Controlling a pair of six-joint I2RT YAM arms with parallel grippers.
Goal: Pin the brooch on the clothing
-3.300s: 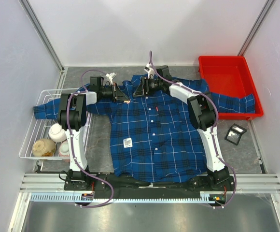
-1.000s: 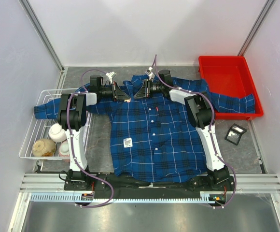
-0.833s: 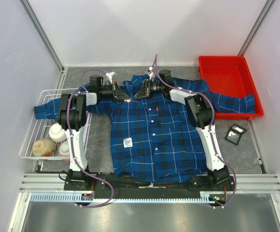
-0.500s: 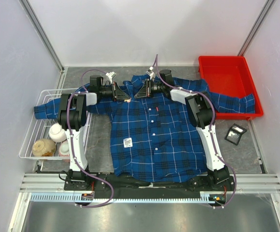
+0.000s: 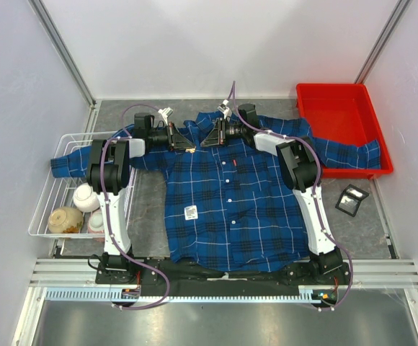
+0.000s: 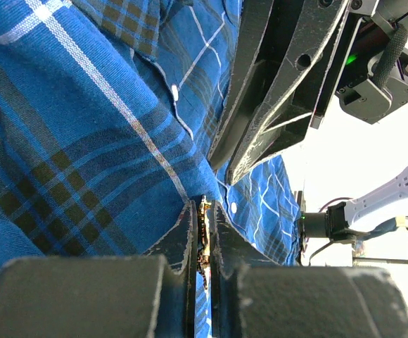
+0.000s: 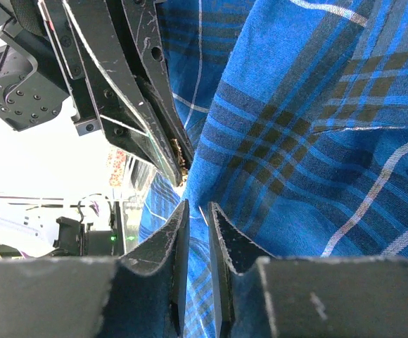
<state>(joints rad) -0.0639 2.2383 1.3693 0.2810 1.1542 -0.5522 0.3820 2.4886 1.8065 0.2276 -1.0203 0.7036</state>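
The blue-and-black plaid shirt (image 5: 230,209) lies spread flat, front up, collar at the back. My left gripper (image 5: 192,148) is at the collar, shut on the gold brooch (image 6: 204,232), which stands edge-on between its pads. My right gripper (image 5: 203,143) faces it tip to tip. Its jaws (image 7: 198,204) are almost closed, with a raised fold of shirt fabric (image 7: 274,141) between them. The brooch (image 7: 183,151) shows at the left fingertips in the right wrist view, touching that fold. The right fingers (image 6: 260,105) show just beyond the brooch in the left wrist view.
A red tray (image 5: 306,92) stands at the back right, with the shirt's sleeve draped over it. A white wire basket (image 5: 50,187) holding bowls (image 5: 70,218) is on the left under the other sleeve. A small black-framed object (image 5: 352,200) lies on the right. A white label (image 5: 190,213) sits on the shirt front.
Over three seconds the right arm shifted slightly toward the front and its wrist turned at the collar. In the last second nothing visibly moved.
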